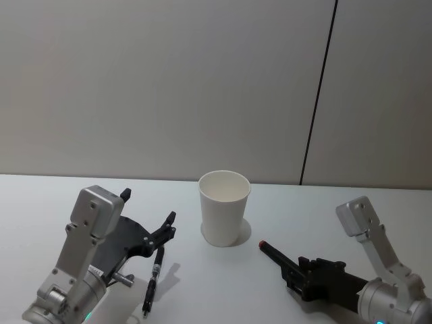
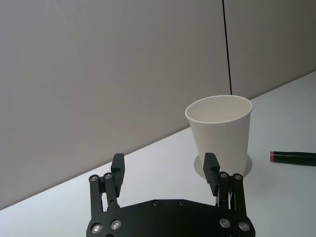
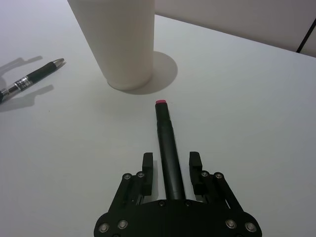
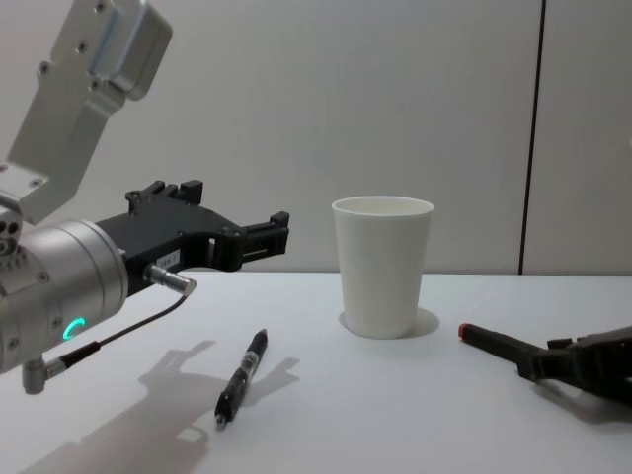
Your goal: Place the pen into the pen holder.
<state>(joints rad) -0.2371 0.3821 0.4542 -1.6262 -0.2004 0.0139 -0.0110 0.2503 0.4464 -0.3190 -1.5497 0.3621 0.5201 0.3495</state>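
while the red-tipped pen (image 3: 167,148) lies at about 4 o'clock of the pen holder (image 1: 223,216), its long axis runs 4 to 10 o'clock in the head view, with the red end toward the pen holder's base, near but apart. the right gripper (image 3: 171,157) straddles its rear end, fingers parted, seemingly with a sliver of gap on each side, so not clamped. the left gripper (image 2: 164,163) hovers spread wide and empty at 8 o'clock, above a second pen (image 4: 242,380) lying nearly 12 to 6 on the table (image 1: 304,209).
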